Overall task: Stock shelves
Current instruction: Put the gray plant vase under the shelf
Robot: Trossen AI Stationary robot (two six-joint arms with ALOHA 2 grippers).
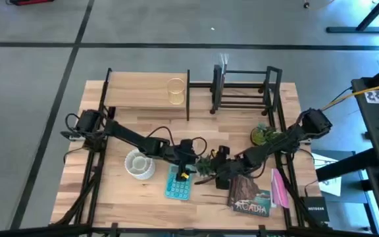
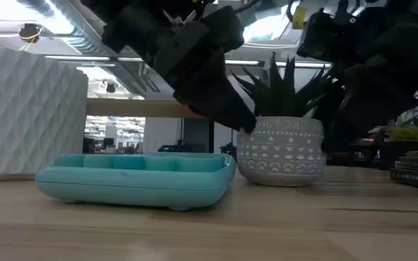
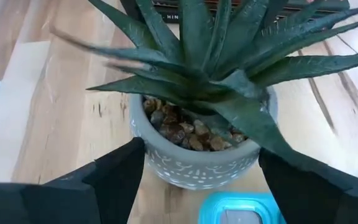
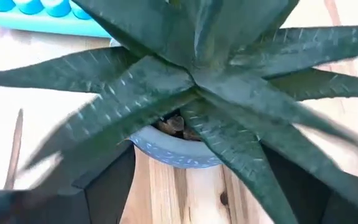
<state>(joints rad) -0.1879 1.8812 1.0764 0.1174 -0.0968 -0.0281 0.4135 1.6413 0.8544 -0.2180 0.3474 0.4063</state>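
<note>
A spiky green plant in a grey patterned pot (image 2: pixel 281 148) stands upright on the table, its base on the wood, next to a teal tray (image 2: pixel 136 177). My left gripper (image 1: pixel 188 160) reaches in from the left and has the pot between its fingers (image 3: pixel 201 155). My right gripper (image 1: pixel 221 158) comes from the right, open, with a finger on either side of the same pot (image 4: pixel 197 162); leaves hide most of the pot there. At the far edge stand the shelves: a light-wood board (image 1: pixel 137 99) and a black bar rack (image 1: pixel 242 89). My left gripper has the pot's wall just below the rim (image 3: pixel 151 152) between its two fingers (image 3: pixel 120 177), one on each side. The fingers slant down from the table's left. The pot stands upright on the table. My right gripper: whether its fingers touch the pot, I cannot tell.
A white bowl (image 1: pixel 139 164) sits left of the tray. A book (image 1: pixel 249 197) and a pink thing (image 1: pixel 279 187) lie near the right front. A second small plant (image 1: pixel 263 135) stands at the right. A glass (image 1: pixel 176 91) stands on the wood shelf.
</note>
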